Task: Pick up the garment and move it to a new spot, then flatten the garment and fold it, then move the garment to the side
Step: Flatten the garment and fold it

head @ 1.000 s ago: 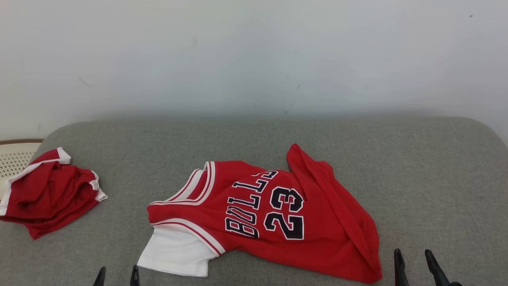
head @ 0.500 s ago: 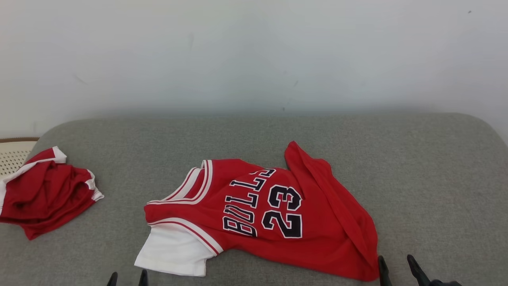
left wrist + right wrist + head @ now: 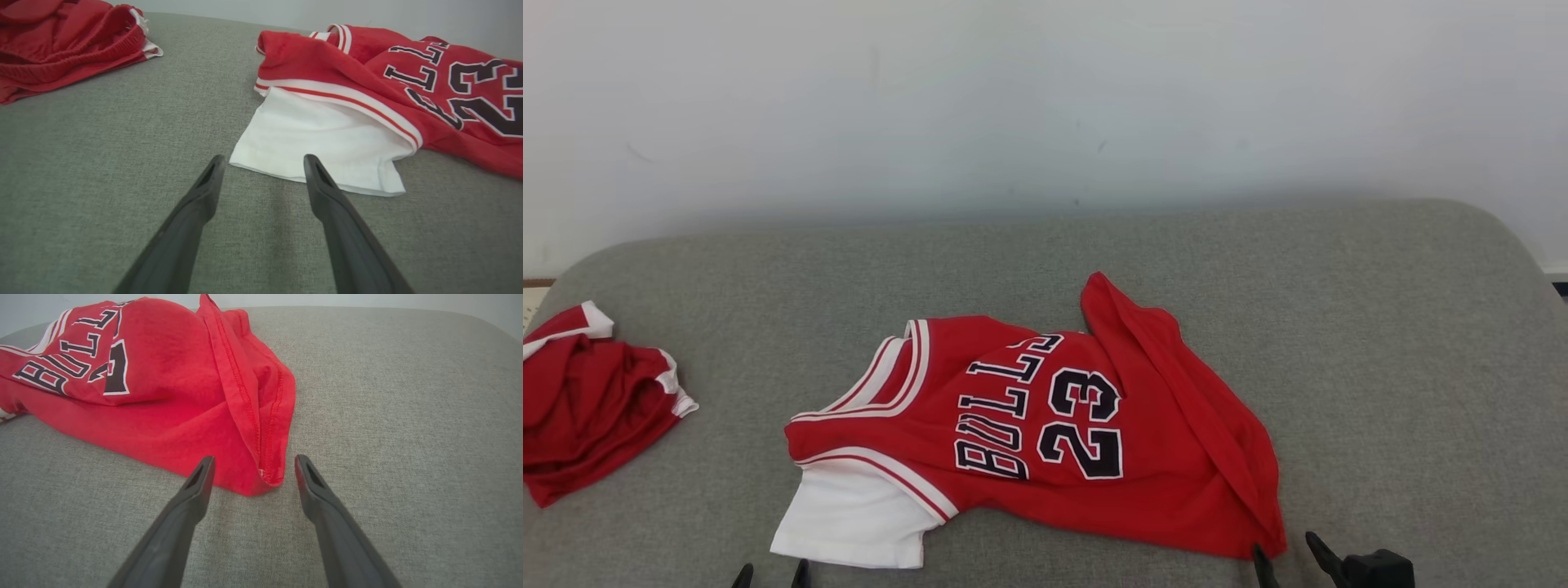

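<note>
A grey cushion (image 3: 1380,343) sits against a pale wall (image 3: 1045,98). The red jersey (image 3: 1045,425) lies rumpled at its middle, and a second red garment (image 3: 588,400) is heaped at the far left. Over the last second the head camera has swung, and both arms have closed in. The left gripper (image 3: 263,161) has its fingers spread and empty, facing the white sleeve (image 3: 322,139). The right gripper (image 3: 254,459), fingers also spread, flanks the hem corner (image 3: 265,473).
</note>
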